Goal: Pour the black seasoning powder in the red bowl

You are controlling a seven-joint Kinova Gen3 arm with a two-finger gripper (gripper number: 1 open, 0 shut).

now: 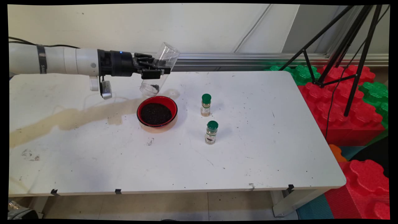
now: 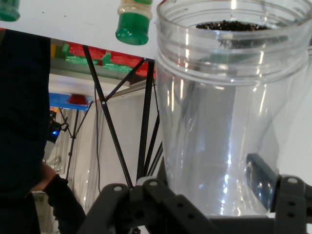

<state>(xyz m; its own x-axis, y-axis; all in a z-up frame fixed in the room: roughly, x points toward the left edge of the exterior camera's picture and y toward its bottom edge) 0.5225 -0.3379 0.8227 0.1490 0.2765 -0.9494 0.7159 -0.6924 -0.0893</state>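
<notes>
Your gripper (image 1: pixel 155 71) has its jaws closed around a clear jar (image 1: pixel 159 69), left of centre in the upper part of the main view. The jar is tipped mouth-down, with a few dark grains at its mouth. Just below it on the table (image 1: pixel 264 149) sits a red bowl (image 1: pixel 157 111) full of dark grains. Right of the bowl, near the centre, you have two green-capped spice bottles (image 1: pixel 205 105) (image 1: pixel 211 132) standing upright, apart from each other.

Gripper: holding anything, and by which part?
Yes. The gripper holds the clear plastic jar by its side wall, around mid-body, tipped mouth-down over the red bowl.
</notes>
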